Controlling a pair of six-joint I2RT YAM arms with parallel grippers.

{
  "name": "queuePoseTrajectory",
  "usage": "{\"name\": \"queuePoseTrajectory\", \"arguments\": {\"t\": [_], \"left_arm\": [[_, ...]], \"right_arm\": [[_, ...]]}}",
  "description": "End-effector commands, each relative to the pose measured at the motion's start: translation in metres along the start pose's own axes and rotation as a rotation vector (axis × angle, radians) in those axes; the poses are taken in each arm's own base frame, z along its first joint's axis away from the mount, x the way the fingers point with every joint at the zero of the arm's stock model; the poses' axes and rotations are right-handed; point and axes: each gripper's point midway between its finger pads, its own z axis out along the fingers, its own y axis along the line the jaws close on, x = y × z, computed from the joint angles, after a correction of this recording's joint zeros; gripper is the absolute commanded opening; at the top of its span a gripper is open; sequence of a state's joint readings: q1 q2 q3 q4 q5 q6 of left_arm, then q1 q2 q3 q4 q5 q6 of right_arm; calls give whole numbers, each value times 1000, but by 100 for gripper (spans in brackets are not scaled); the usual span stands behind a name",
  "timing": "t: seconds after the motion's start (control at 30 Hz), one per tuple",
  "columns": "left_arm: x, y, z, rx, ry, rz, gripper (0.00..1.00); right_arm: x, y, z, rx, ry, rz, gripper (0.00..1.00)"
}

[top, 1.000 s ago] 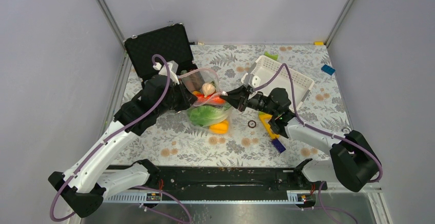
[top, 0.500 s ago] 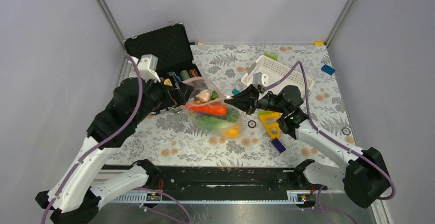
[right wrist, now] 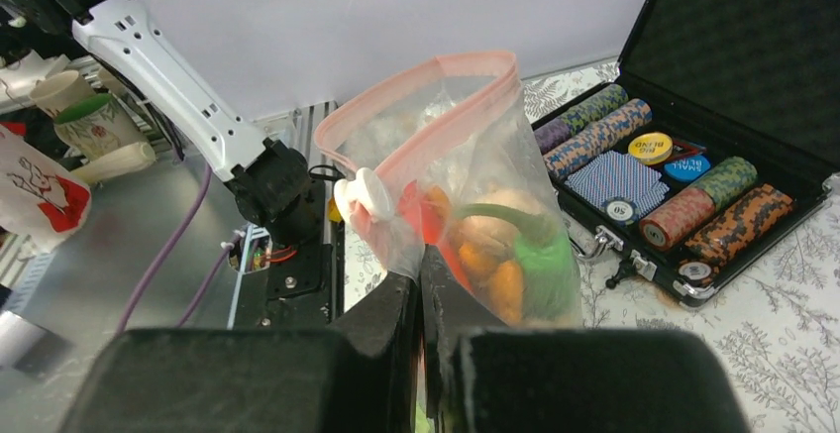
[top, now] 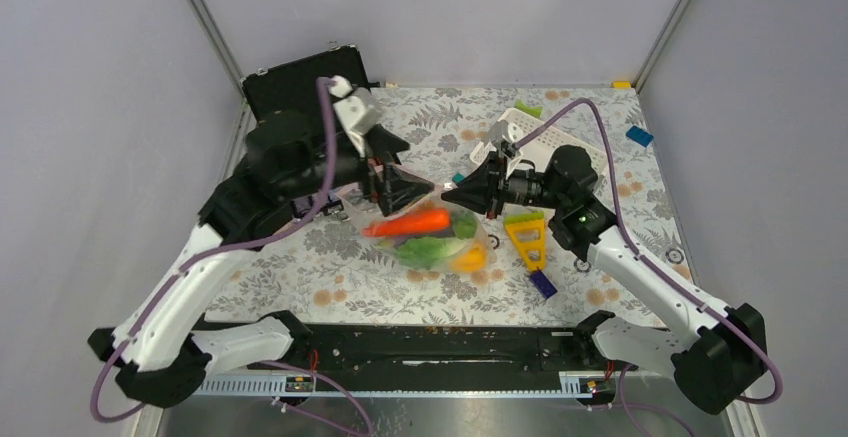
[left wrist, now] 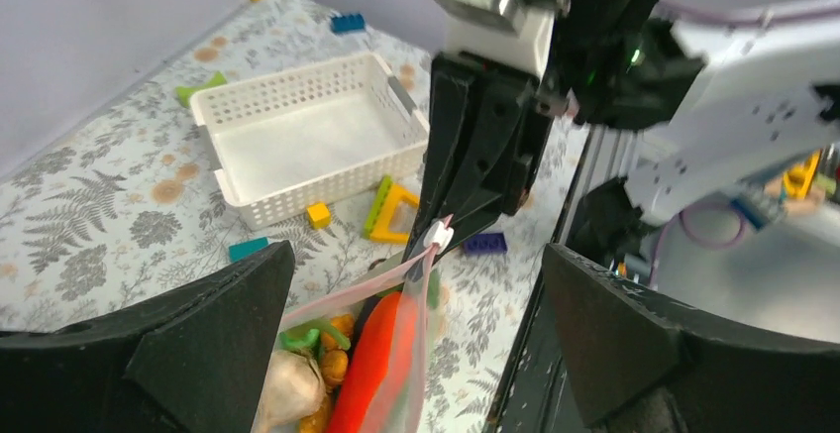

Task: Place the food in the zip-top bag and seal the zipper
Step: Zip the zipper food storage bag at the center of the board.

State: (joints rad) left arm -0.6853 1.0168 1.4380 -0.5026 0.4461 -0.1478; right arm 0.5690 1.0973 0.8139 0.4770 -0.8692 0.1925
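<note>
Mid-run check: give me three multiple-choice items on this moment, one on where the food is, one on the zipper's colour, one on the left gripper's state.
1. The food lies:
A. in the white basket
B. inside the zip-top bag
C. in the chip case

2. The zipper strip is:
A. blue
B. pink
C. black

3. The left gripper is:
A. shut on the zipper
B. shut on a block
C. open

Answers:
1. B: the pieces show through the clear plastic. The white basket is bare, and the chip case shows only chips and cards.
2. B: a pink strip rings the bag's mouth in the right wrist view.
3. C: its jaws stand wide with nothing between them. The right gripper is the one pinching the bag's corner.
</note>
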Motion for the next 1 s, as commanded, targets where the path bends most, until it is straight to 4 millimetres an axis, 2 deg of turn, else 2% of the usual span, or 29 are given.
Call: {"name": "queuePoseTrajectory", "arguments": {"t": [0.0, 0.07, 0.17, 0.23, 0.37, 0.5, 0.73, 0.97], "left_arm": [[19, -14, 28, 143, 102, 198, 99], [34, -13, 39, 170, 162, 246, 99], [40, -12, 50, 201, 187, 270, 98], [40, -13, 53, 218, 195, 292, 91], [43, -13, 56, 247, 210, 321, 72], [47, -9, 59, 240, 225, 334, 61], [54, -12, 64, 277, 247, 306, 58], [59, -20, 64, 326, 251, 280, 58]], "right_arm": [[-30, 13, -8, 28, 5, 46, 0], [-26, 17, -11, 21, 35, 74, 0], [-20, 20, -13, 12, 77, 90, 0], [-17, 21, -13, 3, 89, 91, 0], [-16, 23, -12, -19, 101, 94, 0], [-13, 22, -12, -19, 121, 101, 0], [-19, 12, -13, 67, 104, 132, 0], [-16, 6, -14, 126, 113, 218, 0]]}}
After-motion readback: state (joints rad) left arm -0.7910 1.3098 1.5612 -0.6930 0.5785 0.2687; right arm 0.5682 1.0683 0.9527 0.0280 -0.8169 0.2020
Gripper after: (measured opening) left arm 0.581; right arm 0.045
